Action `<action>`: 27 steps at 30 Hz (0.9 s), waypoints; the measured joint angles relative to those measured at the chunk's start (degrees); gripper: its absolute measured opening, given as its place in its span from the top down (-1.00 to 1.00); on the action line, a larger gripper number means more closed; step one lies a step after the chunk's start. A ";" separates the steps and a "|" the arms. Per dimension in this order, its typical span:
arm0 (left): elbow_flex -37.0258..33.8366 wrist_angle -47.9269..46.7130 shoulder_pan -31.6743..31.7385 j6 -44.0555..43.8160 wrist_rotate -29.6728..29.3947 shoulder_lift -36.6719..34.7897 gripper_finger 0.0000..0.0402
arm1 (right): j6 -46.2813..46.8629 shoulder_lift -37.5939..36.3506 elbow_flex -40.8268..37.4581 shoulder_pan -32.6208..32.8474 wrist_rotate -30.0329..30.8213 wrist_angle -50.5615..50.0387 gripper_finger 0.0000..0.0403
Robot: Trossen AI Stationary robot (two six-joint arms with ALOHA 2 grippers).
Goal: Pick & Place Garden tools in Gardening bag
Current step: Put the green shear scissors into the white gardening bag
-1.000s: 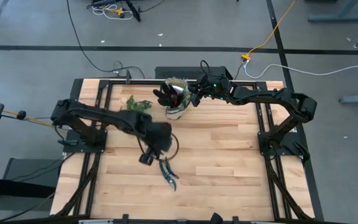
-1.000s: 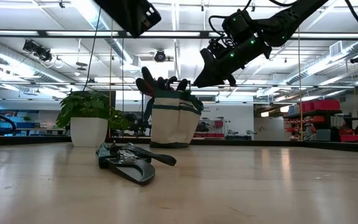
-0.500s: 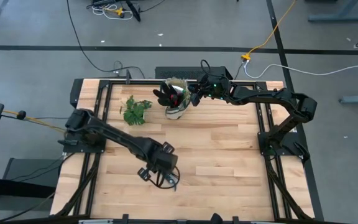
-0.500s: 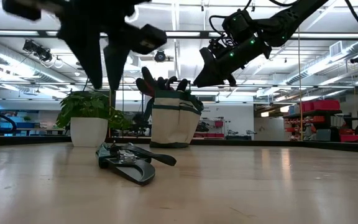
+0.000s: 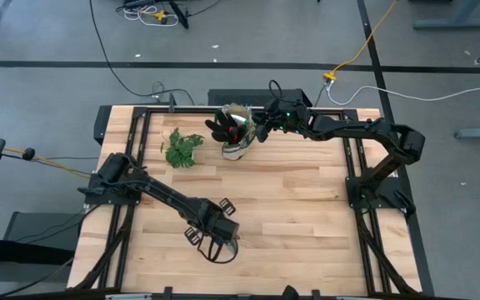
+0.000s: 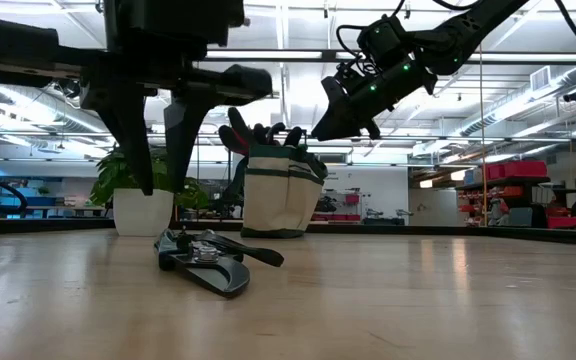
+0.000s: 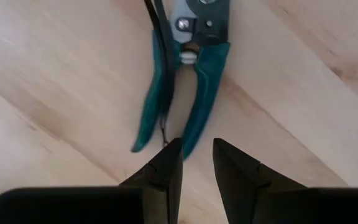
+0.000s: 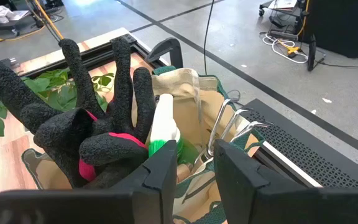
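The pruning shears (image 7: pixel 185 81), with teal handles, lie flat on the table (image 5: pixel 307 208) near its front middle, also seen in the low view (image 6: pixel 208 262). My left gripper (image 7: pixel 197 158) hangs right above them, pointing down, slightly open, with its fingertips (image 6: pixel 164 188) clear of them. The beige gardening bag (image 5: pixel 236 148) stands at the far middle. In it are a red-and-black glove (image 8: pixel 86 137), a green spool (image 8: pixel 166 147) and a rake's metal tines (image 8: pixel 229 124). My right gripper (image 8: pixel 194 165) stays open at the bag's right rim. My right gripper has its fingertips (image 6: pixel 315 135) at the top of the bag's right side, slanting down from the table's right. Whether they touch the rim I cannot tell. My left gripper touches nothing.
A leafy green plant in a white pot stands left of the bag at the far left. Bare wood stretches between the shears and the bag (image 6: pixel 280 195) and across the right half of the table.
My left gripper has moved toward the table's near edge and come down over the shears, rolling its wrist on the way. The shears have stayed where they lay.
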 joint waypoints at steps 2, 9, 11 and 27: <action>0.00 0.44 -0.25 0.59 -0.90 -0.02 0.52 | 0.00 0.00 0.00 0.01 0.00 -0.01 0.47; -0.02 1.07 -0.14 0.42 -0.69 0.86 0.52 | 0.00 0.00 0.00 0.01 -0.02 0.02 0.47; 0.04 2.10 -0.14 0.22 -0.05 1.42 0.51 | 0.00 0.00 0.00 0.01 -0.02 -0.01 0.47; 0.02 2.99 -0.36 0.26 0.09 5.18 -0.08 | 0.00 0.00 0.00 0.00 -0.20 -0.47 0.47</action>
